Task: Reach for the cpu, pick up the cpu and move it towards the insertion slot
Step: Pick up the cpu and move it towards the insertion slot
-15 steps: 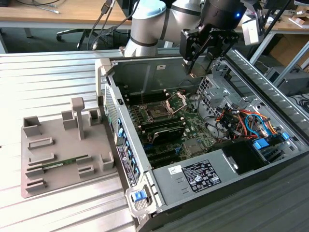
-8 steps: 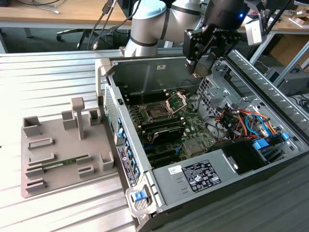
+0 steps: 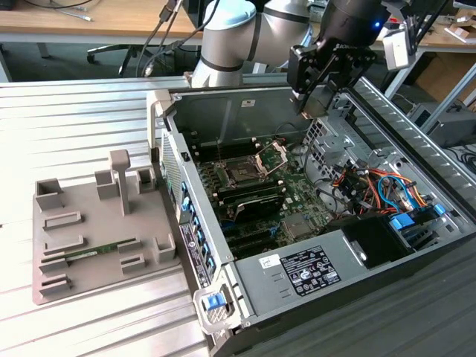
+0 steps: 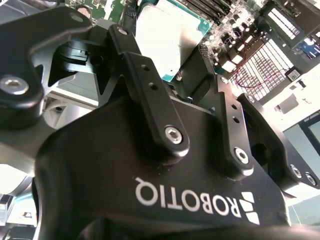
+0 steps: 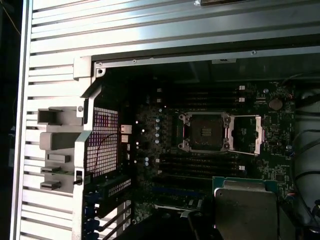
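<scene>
One hand [image 3: 312,104] pinching cpu [image 4: 170,35], over computer case [image 3: 190,223], insertion slot [image 5: 205,131] nearby, bracket [image 5: 259,134] flipped open

cpu [image 5: 245,210] cut off by edge in first wrist view.

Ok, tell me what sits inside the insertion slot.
Only its dark bare bed: the insertion slot lies open, bracket swung aside. The cpu sits apart, gripped in the claw. Fine contacts cannot be made out.

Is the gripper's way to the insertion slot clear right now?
Probably yes: the gripper, shut on the cpu, hangs above the open case; the insertion slot lies uncovered, bracket swung aside.
</scene>
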